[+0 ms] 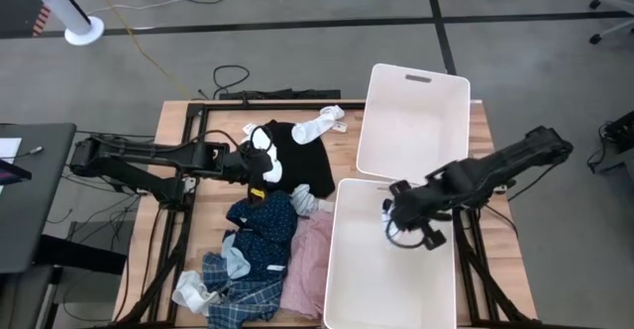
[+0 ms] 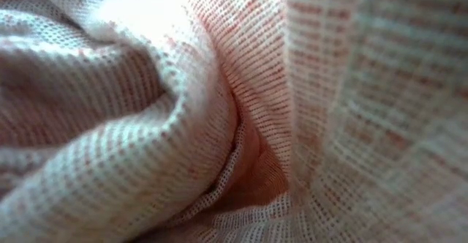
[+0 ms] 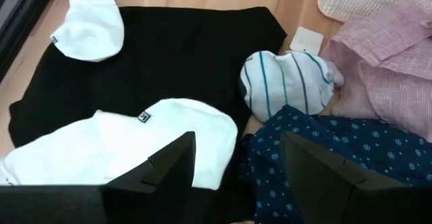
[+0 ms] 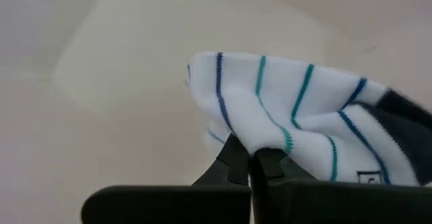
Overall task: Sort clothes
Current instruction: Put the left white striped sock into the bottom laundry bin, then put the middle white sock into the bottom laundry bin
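Left gripper hovers part-open and empty over the white sock on the black shirt, likely lining up a pick. At three o'clock, right gripper pinches a striped sock over the near bin, apparently for dropping.

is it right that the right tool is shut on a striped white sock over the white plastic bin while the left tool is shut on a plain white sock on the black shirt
Not quite. The right tool is shut on the striped white sock over the white plastic bin. But the left wrist view shows the left tool open, hovering over the plain white sock lying on the black shirt, gripping nothing.
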{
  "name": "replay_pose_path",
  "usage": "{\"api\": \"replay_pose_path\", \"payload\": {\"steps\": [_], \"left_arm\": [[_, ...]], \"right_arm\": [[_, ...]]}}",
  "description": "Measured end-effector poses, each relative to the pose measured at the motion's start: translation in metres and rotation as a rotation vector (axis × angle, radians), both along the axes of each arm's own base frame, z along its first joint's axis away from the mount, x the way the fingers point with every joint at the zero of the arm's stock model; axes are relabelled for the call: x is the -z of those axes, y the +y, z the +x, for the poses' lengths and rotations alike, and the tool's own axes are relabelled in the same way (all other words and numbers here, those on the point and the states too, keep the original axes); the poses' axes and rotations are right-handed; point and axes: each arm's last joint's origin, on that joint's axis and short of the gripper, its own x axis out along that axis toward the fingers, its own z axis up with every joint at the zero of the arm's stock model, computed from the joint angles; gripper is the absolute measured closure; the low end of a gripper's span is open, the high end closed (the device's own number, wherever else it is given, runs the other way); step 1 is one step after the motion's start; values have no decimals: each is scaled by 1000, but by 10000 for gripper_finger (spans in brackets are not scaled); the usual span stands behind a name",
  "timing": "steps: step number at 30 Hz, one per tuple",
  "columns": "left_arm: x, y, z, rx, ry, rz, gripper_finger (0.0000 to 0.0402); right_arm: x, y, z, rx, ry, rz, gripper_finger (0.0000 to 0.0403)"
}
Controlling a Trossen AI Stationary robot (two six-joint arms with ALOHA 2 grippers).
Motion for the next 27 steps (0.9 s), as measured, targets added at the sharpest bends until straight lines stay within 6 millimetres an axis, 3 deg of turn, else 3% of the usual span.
{"api": "replay_pose_path", "payload": {"steps": [7, 14, 19, 22, 27], "left_arm": [[8, 1, 6, -28, 43, 23, 189], [30, 1, 22, -22, 133, 28, 189], [33, 1, 25, -18, 140, 30, 189], [33, 1, 25, -11, 136, 36, 189], [31, 1, 24, -9, 130, 44, 189]], "right_arm": [[22, 5, 15, 17, 70, -69, 403], [25, 9, 18, 19, 81, -70, 387], [26, 17, 9, -14, 118, 20, 336], [11, 20, 6, -19, 34, 53, 295], [2, 22, 3, -12, -12, 71, 226]]}}
